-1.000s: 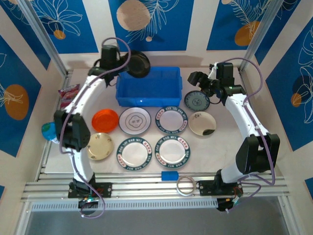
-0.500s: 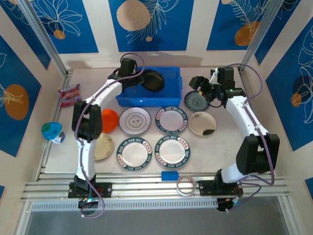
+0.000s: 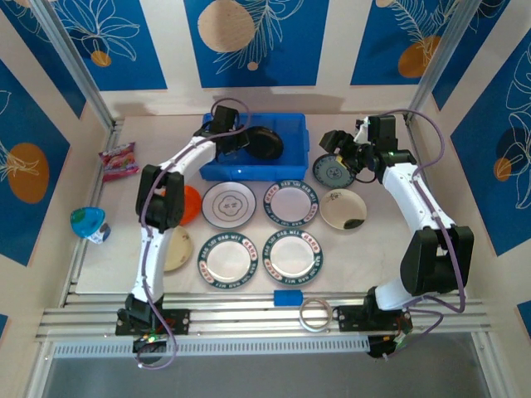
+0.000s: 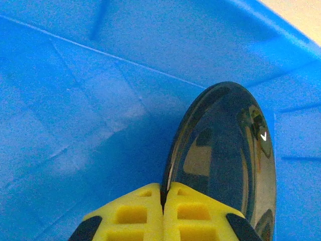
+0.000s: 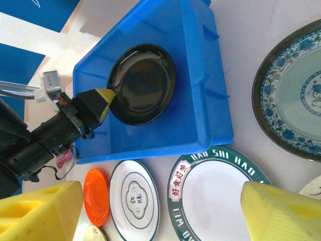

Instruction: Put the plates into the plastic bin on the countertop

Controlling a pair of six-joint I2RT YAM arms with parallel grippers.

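The plastic bin (image 3: pixel 249 172) is bright blue, the black plate (image 4: pixel 225 150) in it is glossy with pale reflections, and the left gripper (image 4: pixel 162 198) is yellow with black corners. On the pale beige countertop (image 3: pixel 382 257), three lettered plates (image 3: pixel 291 202) are white with dark-green rims bearing white letters and red characters, the line-drawing plate (image 3: pixel 229 204) is white with thin black rings, the orange plate (image 5: pixel 96 196) is plain, and the cream plate (image 3: pixel 178 249) is pale yellowish. The teal plate (image 5: pixel 296 100) has a dark rim, a blue floral band and a pale green centre.
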